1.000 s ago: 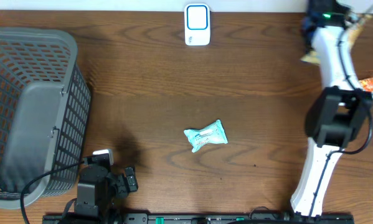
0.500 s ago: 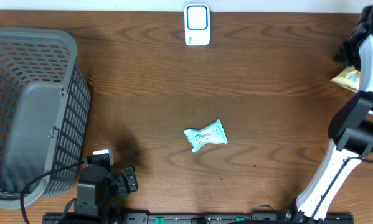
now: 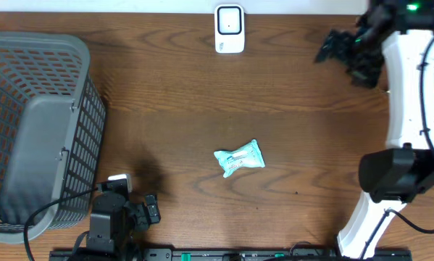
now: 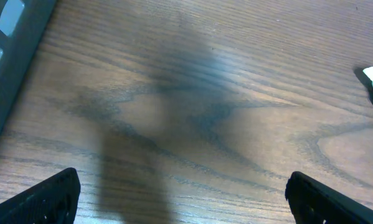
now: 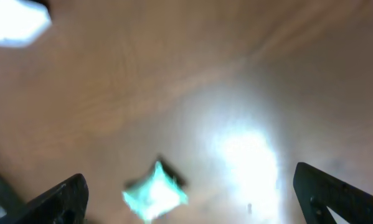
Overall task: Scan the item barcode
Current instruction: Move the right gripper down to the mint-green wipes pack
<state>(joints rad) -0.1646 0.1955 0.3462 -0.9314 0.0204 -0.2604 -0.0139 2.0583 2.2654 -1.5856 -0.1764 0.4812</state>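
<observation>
Item: we see the teal packet lying flat on the wooden table, a little toward 6 o'clock from the table's middle, with nothing touching it.
Scanner: the white scanner with its blue-edged face sits at the 12 o'clock edge, well apart from the packet.
Basket: the grey basket fills the 9 o'clock side.
Left gripper: we find the left gripper low at about 7 o'clock, just beside the basket's near corner. Its fingers stand wide apart in the two lower corners of its wrist view, with only bare wood between them.
Left wrist view: the packet's edge shows at 3 o'clock of this view, and the basket wall at 10 o'clock.
Right gripper: we place the right gripper at about 1 o'clock over the table, to the 3 o'clock side of the scanner and apart from it. Its jaws are spread and hold nothing.
Right wrist view: this view is blurred. We make out the packet as a teal smear near 6 o'clock, the scanner as a white patch at 10 o'clock, and dark fingers in both lower corners.
</observation>
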